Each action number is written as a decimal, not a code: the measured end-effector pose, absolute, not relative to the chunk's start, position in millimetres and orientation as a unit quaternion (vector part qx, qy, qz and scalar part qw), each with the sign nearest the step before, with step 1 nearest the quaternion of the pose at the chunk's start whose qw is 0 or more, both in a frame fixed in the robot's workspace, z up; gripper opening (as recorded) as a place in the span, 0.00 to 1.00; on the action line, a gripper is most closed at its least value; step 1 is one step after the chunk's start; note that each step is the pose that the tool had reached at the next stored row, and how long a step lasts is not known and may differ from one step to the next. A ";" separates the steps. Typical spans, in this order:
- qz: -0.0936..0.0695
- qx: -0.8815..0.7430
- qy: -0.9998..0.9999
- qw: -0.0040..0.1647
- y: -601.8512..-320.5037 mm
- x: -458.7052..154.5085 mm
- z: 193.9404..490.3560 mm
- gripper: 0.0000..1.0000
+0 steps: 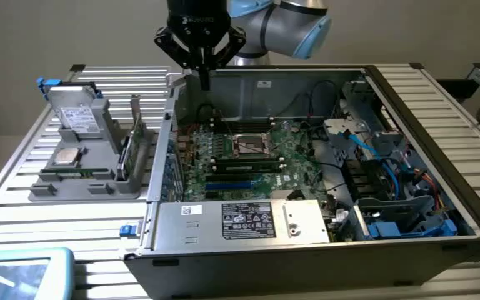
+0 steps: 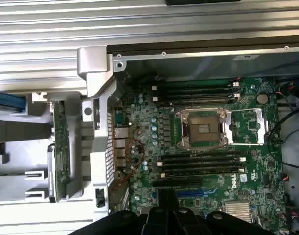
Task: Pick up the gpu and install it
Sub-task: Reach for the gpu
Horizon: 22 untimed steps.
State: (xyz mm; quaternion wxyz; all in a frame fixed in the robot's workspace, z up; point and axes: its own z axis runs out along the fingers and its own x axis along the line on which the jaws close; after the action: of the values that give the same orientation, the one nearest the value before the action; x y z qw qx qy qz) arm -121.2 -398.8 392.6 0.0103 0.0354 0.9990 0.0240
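Observation:
The gpu stands on edge in a grey holder beside the exterior view's left wall of the open computer case. In the wrist view the gpu shows as a thin green board seen edge-on. My black gripper hangs above the case's back corner, shut with nothing in it. It is off to one side of the gpu and higher, not touching it. Below my gripper lies the green motherboard with a blue slot.
The holder also carries a silver hard drive, a processor chip and a memory stick. A silver power supply fills the case's near end; blue cables crowd the exterior view's right. A screen sits at the table's near corner.

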 end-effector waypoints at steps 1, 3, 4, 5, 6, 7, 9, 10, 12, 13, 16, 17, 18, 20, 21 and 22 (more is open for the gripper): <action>0.024 0.035 0.999 0.010 -398.8 -121.2 392.6 0.11; 0.024 0.035 0.999 0.010 -398.8 -121.2 392.6 0.11; 0.024 0.035 0.999 0.010 -398.8 -121.2 392.6 0.11; 0.024 0.035 0.999 0.010 -398.8 -121.2 392.6 0.11; 0.024 0.035 0.999 0.010 -398.8 -121.2 392.6 0.11; 0.024 0.035 0.999 0.010 -398.8 -121.2 392.6 0.11; 0.024 0.035 0.999 0.010 -398.8 -121.2 392.6 0.11; 0.024 0.035 0.999 0.010 -398.8 -121.2 392.6 0.11; 0.024 0.035 0.999 0.010 -398.8 -121.4 392.6 0.11; 0.024 0.035 0.999 0.010 -399.1 -121.5 392.5 0.11; 0.024 0.035 0.999 0.010 -400.2 -125.4 392.4 0.11; 0.024 0.035 0.999 0.010 -400.4 -128.8 392.4 0.11; 0.024 0.035 0.999 0.010 -400.6 -132.8 392.4 0.11; 0.024 0.035 0.999 0.010 -400.8 -142.1 392.4 0.11; 0.024 0.035 0.999 0.010 -400.8 -146.6 392.3 0.11; 0.024 0.035 0.999 0.010 -400.8 -151.1 392.3 0.11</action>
State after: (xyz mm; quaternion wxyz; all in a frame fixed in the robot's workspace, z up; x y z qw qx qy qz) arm -151.1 -400.8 392.3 0.0104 0.0354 0.9990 0.0240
